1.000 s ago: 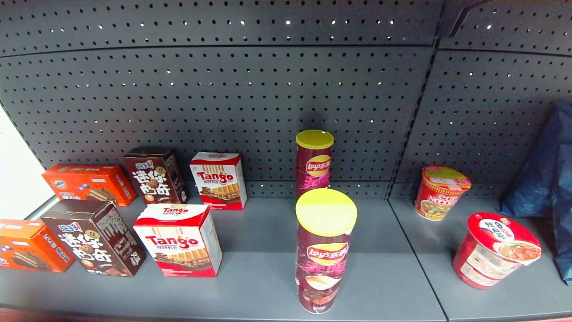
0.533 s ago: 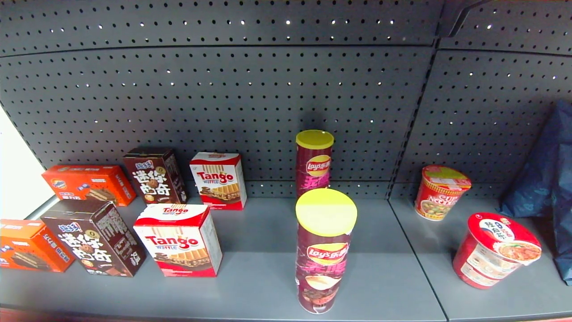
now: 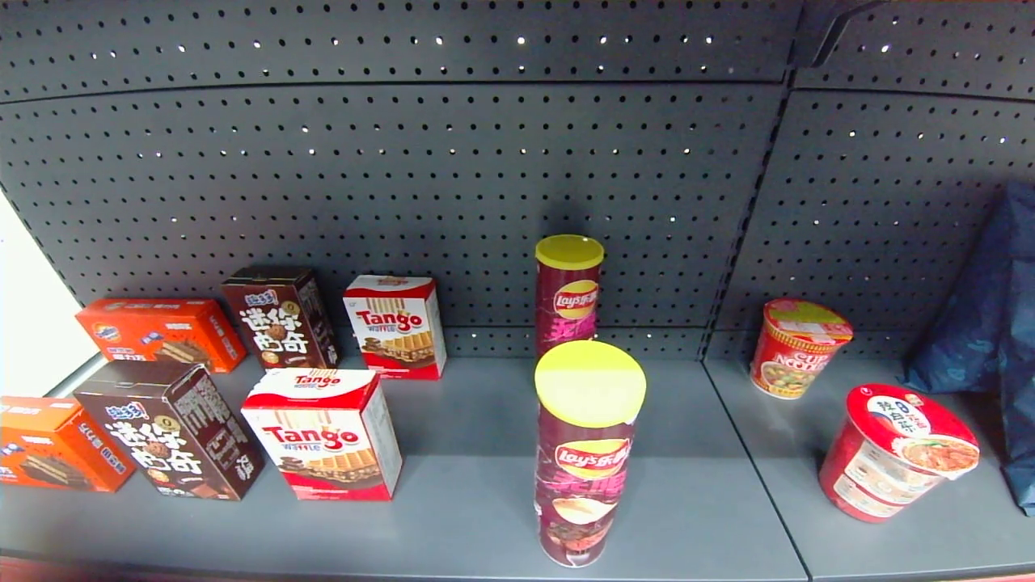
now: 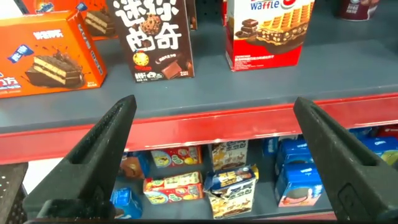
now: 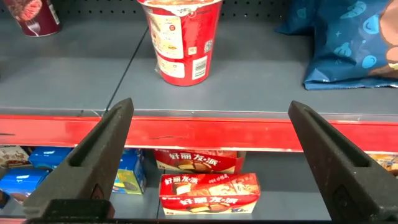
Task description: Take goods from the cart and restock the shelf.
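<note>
The grey shelf (image 3: 469, 485) holds goods in rows. At the left stand orange cake boxes (image 3: 162, 331), brown cookie boxes (image 3: 174, 428) and red-and-white wafer boxes (image 3: 327, 432). Two chip cans with yellow lids stand in the middle, one in front (image 3: 589, 453) and one behind (image 3: 568, 293). Two red noodle cups (image 3: 893, 453) sit at the right. My left gripper (image 4: 214, 162) is open with nothing in it, just before the shelf's red front edge (image 4: 211, 130) below the cookie box (image 4: 155, 37). My right gripper (image 5: 208, 162) is open and holds nothing, facing a noodle cup (image 5: 181, 38).
A dark blue bag (image 3: 990, 323) leans at the shelf's far right. A perforated grey back panel (image 3: 404, 178) closes the rear. A lower shelf carries several snack boxes (image 4: 230, 186) and red boxes (image 5: 208, 193). Free shelf room lies between the wafer boxes and the cans.
</note>
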`<state>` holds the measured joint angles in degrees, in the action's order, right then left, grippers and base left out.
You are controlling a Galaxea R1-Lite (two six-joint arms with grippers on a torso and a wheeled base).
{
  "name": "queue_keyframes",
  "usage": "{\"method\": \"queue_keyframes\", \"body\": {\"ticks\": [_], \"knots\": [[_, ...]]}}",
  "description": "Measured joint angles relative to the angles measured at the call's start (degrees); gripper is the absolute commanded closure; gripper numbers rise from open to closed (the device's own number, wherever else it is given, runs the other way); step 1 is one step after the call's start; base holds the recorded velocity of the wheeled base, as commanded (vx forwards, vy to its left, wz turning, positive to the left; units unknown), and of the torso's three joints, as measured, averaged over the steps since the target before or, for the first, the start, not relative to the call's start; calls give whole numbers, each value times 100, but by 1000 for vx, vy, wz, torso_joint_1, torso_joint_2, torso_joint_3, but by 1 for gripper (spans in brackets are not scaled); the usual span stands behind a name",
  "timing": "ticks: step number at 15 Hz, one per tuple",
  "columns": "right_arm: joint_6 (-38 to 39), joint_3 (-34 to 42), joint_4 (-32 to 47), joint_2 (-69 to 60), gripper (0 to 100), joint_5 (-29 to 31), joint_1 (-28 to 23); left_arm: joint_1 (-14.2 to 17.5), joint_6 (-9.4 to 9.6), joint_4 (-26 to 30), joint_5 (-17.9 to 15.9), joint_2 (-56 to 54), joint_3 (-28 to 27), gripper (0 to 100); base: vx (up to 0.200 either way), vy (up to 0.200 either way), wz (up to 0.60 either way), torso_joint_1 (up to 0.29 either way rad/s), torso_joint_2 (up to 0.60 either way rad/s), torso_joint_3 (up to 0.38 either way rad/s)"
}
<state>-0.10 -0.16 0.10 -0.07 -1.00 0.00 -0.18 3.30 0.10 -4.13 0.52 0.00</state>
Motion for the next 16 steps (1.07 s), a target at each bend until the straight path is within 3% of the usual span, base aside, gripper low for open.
{"method": "queue_keyframes", "body": {"ticks": [3,16], "knots": [[2,5,0,0,0,0,0,0,22,-2,20,0,0,0,-133,0,0,0,2,3],[5,6,0,0,0,5,0,0,-24,0,22,-6,0,0,0,0,0,0,0,0]]}}
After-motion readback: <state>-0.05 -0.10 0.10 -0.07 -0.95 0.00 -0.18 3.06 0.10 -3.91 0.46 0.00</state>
